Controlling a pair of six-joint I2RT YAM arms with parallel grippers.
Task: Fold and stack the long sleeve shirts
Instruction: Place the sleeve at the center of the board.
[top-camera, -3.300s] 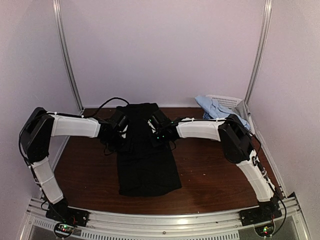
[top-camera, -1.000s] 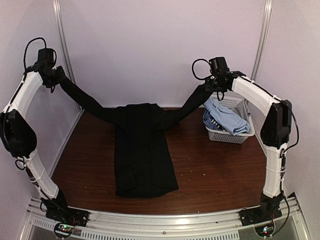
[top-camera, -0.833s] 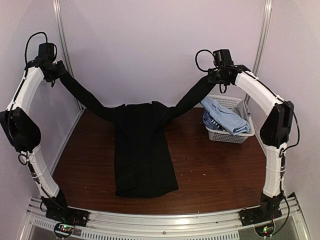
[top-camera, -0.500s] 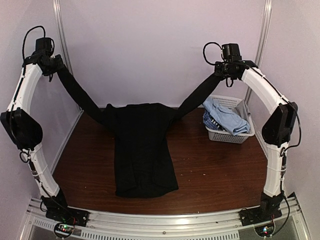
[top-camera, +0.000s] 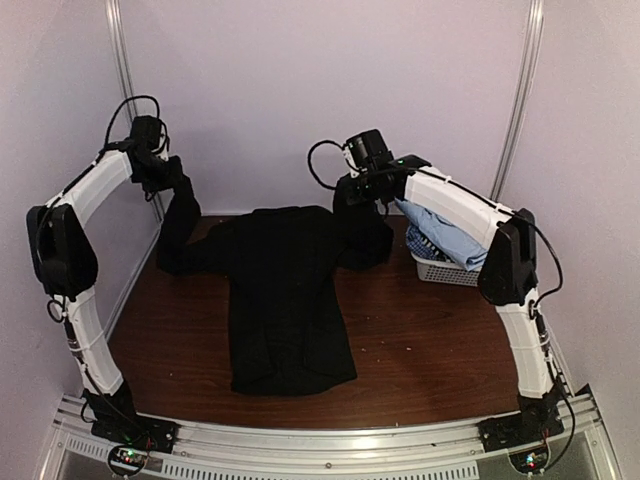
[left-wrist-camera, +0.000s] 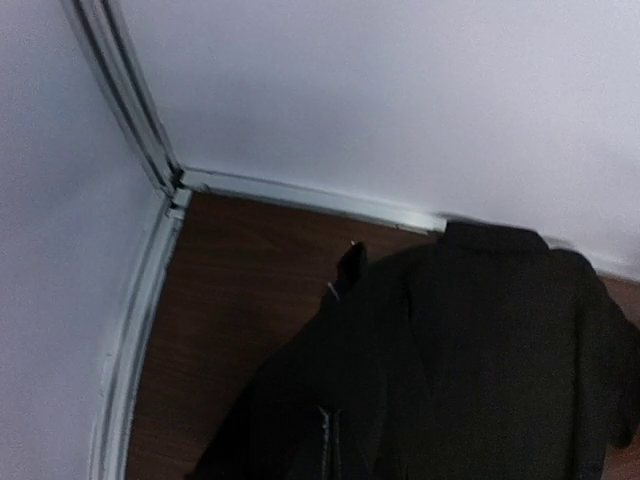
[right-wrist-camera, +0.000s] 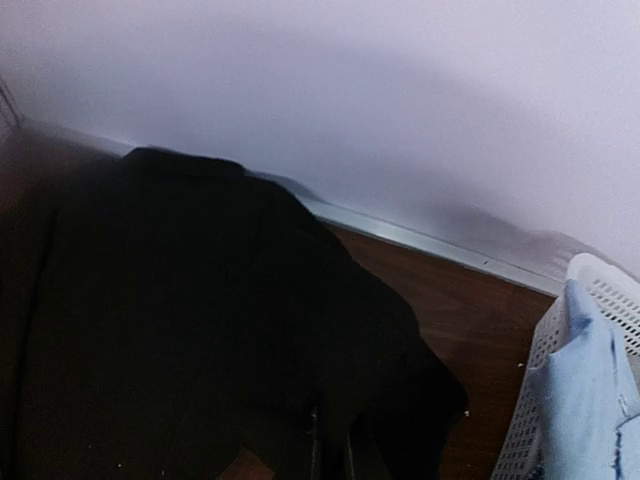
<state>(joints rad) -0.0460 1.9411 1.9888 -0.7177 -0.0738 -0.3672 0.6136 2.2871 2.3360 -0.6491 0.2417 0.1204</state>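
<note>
A plain black long sleeve shirt (top-camera: 288, 300) lies flat down the middle of the brown table (top-camera: 440, 340), collar toward the back wall. High at the back left, my left gripper (top-camera: 178, 184) is shut on the left sleeve (top-camera: 178, 235), which hangs slack. My right gripper (top-camera: 350, 190) is shut on the right sleeve (top-camera: 362, 235), also drooping, near the shirt's right shoulder. The left wrist view looks down on the black shirt (left-wrist-camera: 470, 350); the right wrist view shows the same black shirt (right-wrist-camera: 180, 310). A pale blue shirt (top-camera: 450, 232) hangs out of the basket.
A white lattice basket (top-camera: 440, 268) stands at the back right against the wall, its rim (right-wrist-camera: 560, 350) close to my right gripper. Metal frame posts (top-camera: 125, 70) rise at the back corners. The back wall is just behind the shirt's collar.
Both grippers have swung inward and lower, toward the shirt's body, still holding the sleeves. The sleeves, stretched taut up and outward before, now hang slack and bunched.
</note>
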